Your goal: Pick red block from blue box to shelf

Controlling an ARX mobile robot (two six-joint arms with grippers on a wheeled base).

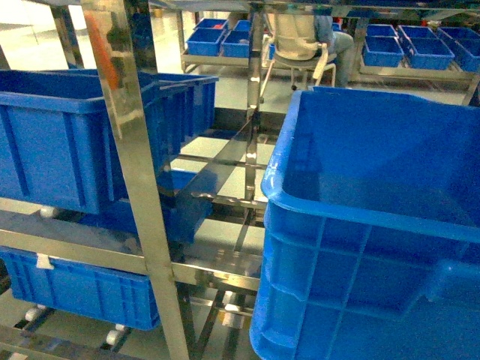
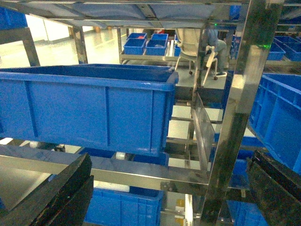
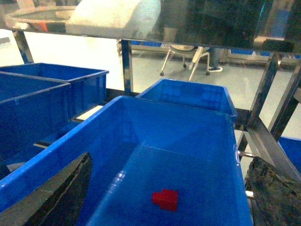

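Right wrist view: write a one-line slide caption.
Red block lies on the floor of the blue box, the open right pincer above it, steel shelf behind.

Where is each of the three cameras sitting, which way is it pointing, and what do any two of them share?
Head: rides high on the robot, slanting down at the steel shelf and a blue crate at right; no arm shows.
Left wrist: low on the left arm, level into the shelf at another blue crate; dark fingers frame the bottom corners.
Right wrist: above the right crate, looking down at the red block on its floor; dark fingers at the corners.
Shared: all three catch the white chair behind the shelf.
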